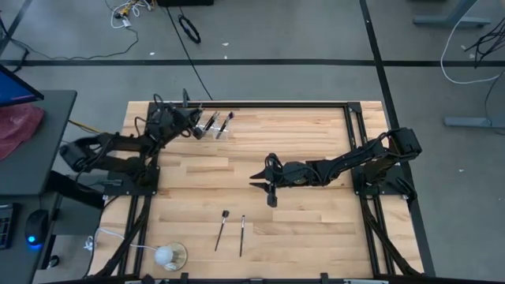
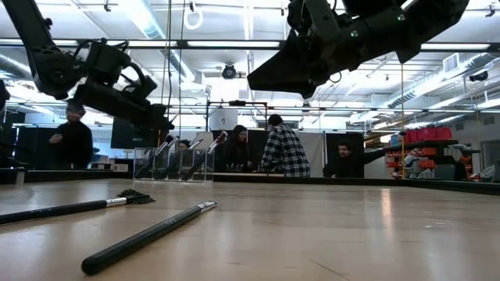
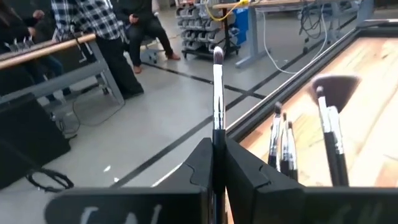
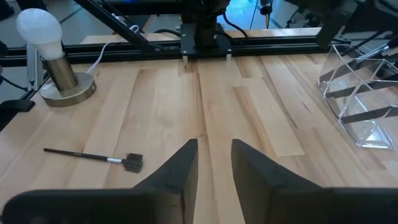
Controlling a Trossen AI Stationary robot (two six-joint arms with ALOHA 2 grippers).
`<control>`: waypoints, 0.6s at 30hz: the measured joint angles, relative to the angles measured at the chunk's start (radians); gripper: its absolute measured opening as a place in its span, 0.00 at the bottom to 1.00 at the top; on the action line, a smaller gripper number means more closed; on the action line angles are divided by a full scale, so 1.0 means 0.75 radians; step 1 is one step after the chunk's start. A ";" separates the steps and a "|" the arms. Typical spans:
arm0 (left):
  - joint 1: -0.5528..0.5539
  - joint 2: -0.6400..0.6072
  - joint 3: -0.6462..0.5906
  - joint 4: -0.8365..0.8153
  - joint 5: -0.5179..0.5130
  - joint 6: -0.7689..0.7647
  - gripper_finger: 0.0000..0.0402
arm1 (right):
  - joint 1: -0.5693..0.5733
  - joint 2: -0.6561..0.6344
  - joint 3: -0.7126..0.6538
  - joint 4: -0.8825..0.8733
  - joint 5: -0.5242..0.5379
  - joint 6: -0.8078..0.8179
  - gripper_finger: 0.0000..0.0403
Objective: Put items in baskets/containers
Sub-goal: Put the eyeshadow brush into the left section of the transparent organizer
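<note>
A clear holder (image 1: 215, 128) stands near the table's far edge with several brushes (image 3: 283, 144) upright in it, one of them a fan brush (image 3: 334, 87). My left gripper (image 1: 189, 120) hovers just left of it, shut on a slim dark brush (image 3: 217, 93). Two more brushes (image 1: 222, 230) (image 1: 242, 235) lie flat on the wood toward the near edge. My right gripper (image 1: 267, 188) hangs open above the table's middle, with nothing between its fingers (image 4: 186, 165). My left gripper pinches the brush's dark handle (image 3: 217, 138) between its two fingers, just below the silver ferrule. The bristle end (image 3: 217, 56) sticks out past the fingertips. The brush's handle reaches down into the holder.
A white ball lamp (image 1: 167, 255) on a round base with a cord stands at the near left corner. Black rails (image 1: 276, 104) frame the table. People stand and sit in the room beyond the far edge.
</note>
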 joint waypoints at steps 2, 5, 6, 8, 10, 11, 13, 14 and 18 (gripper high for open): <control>0.005 0.037 0.000 0.025 -0.001 -0.013 0.07 | 0.004 0.000 0.000 0.000 0.000 0.000 0.24; 0.004 0.065 0.001 0.038 -0.026 -0.020 0.08 | 0.007 0.000 0.000 0.000 -0.002 0.000 0.24; 0.004 0.071 0.001 0.031 -0.038 -0.020 0.09 | 0.007 0.000 0.000 0.000 -0.003 0.000 0.24; 0.004 0.075 0.001 0.002 -0.057 -0.028 0.09 | 0.006 0.000 0.000 0.000 -0.011 0.001 0.24; 0.004 0.075 0.001 -0.037 -0.068 -0.030 0.10 | 0.006 0.000 0.000 0.000 -0.020 0.001 0.24; 0.004 0.075 0.001 -0.059 -0.069 -0.031 0.10 | 0.006 0.000 0.000 0.000 -0.023 0.001 0.24; 0.004 0.074 0.001 -0.090 -0.071 -0.031 0.10 | 0.006 0.000 0.000 0.000 -0.034 0.003 0.24; 0.004 0.073 0.003 -0.099 -0.071 -0.031 0.10 | 0.006 0.000 0.000 0.000 -0.034 0.004 0.24; 0.004 0.071 0.003 -0.115 -0.071 -0.031 0.14 | 0.006 0.000 0.000 0.000 -0.034 0.004 0.24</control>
